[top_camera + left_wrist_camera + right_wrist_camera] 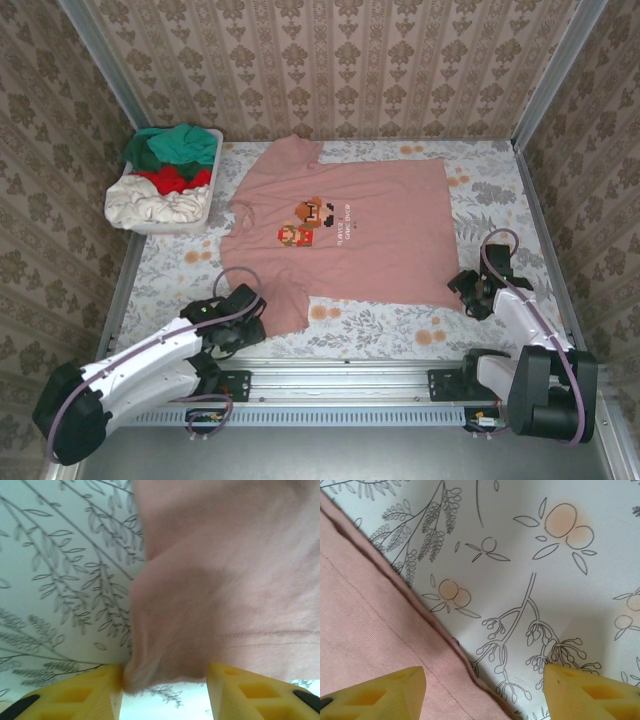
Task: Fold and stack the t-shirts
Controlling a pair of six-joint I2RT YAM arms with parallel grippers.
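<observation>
Floral table (400, 330): pink tee (370, 220) flat, basket (213, 165) far-left.

Overhead view from high at the near side, looking down on the whole desk (400, 335), wrist views close above it, all sharing the pink t-shirt (380, 250).

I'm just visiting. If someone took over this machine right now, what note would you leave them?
Left gripper: fingers straddle the pink t-shirt's bunched sleeve; firm grip unclear.
Right gripper: open, astride the shirt's hem.
Pink t-shirt lies spread on the table. In the basket: teal t-shirt, red t-shirt, cream t-shirt.
Done: one shirt spread.
Left: every fold, all stacking.
</observation>
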